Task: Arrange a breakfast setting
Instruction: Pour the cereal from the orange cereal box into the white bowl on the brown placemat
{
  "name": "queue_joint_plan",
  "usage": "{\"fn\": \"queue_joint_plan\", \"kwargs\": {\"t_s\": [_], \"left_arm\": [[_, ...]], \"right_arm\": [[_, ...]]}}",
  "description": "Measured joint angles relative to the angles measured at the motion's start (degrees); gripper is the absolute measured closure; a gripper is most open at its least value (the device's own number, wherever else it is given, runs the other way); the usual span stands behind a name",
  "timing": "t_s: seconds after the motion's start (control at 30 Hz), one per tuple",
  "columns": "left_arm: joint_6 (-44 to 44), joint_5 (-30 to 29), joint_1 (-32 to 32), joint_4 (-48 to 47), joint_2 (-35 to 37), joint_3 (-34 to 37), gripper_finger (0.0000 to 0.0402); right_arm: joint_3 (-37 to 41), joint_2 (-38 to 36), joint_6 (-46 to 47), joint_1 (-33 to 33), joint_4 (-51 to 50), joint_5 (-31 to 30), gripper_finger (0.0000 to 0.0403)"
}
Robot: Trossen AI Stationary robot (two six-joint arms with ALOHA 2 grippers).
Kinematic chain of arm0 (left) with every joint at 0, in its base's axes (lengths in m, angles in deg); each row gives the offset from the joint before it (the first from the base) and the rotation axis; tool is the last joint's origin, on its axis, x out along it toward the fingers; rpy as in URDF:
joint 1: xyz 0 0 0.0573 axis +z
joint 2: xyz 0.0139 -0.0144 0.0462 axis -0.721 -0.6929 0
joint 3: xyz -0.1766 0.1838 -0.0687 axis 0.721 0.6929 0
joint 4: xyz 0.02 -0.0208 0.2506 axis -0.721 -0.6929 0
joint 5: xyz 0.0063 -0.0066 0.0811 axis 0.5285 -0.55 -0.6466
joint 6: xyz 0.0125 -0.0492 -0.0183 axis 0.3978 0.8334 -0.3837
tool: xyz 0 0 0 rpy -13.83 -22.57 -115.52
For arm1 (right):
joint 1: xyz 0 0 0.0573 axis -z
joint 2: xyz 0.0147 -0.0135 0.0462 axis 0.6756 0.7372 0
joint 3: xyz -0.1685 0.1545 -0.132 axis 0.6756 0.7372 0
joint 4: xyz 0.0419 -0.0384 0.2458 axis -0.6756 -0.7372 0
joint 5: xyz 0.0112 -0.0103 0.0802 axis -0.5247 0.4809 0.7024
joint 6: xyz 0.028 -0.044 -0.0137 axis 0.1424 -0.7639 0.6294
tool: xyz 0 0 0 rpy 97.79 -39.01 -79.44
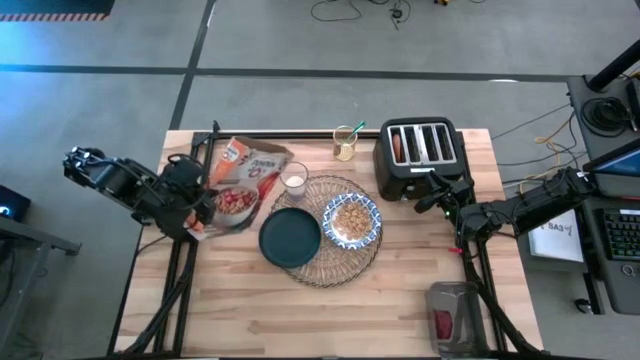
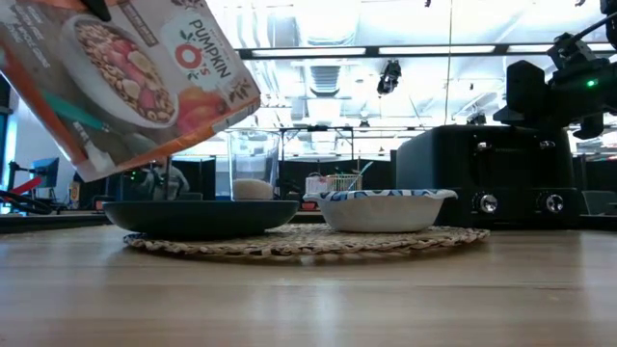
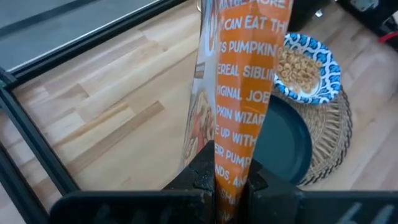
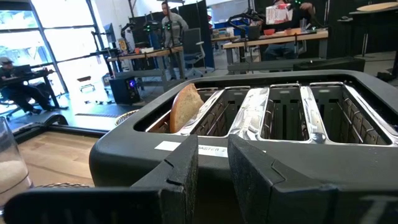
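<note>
Breakfast items were grouped on the round tan woven placemat (image 1: pixel 335 262): dark teal plate (image 1: pixel 290 238) and cereal-filled blue-and-white patterned bowl (image 1: pixel 352 221). An orange cereal bag (image 3: pixel 239 93), clamped by the left pincer (image 3: pixel 229 180), could spill; the right pincer (image 4: pixel 213 163), slightly parted and empty, risked bumping the black four-slot toaster (image 4: pixel 261 118).

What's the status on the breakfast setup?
Left claw shut on cereal bag, beside plate. Right claw by toaster, holding nothing. Bowl has cereal.

I see a gray floor (image 1: pixel 300 40) with loose cables (image 1: pixel 350 10), long ceiling lights (image 2: pixel 415 50), big windows (image 4: pixel 37 37), and desks (image 4: pixel 273 37) with people.
</note>
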Motion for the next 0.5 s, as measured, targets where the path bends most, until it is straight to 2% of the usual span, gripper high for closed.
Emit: {"fn": "queue_joint_plan", "kwargs": {"t_s": [0.13, 0.23, 0.5], "left_arm": [[-0.9, -0.2, 0.0, 0.0, 1.8, 0.0, 0.0401], [-1.1, -3.0, 0.0, 0.0, 2.9, 0.0, 0.0401], [-3.4, -18.0, 0.2, 0.0, 4.5, 2.0, 0.0401]], "right_arm": [[0.0, 0.0, 0.0, 0.0, 0.0, 0.0, 0.0323], [0.0, 0.0, 0.0, 0.0, 0.0, 0.0, 0.0323], [0.0, 0.0, 0.0, 0.0, 0.0, 0.0, 0.0323]]}}
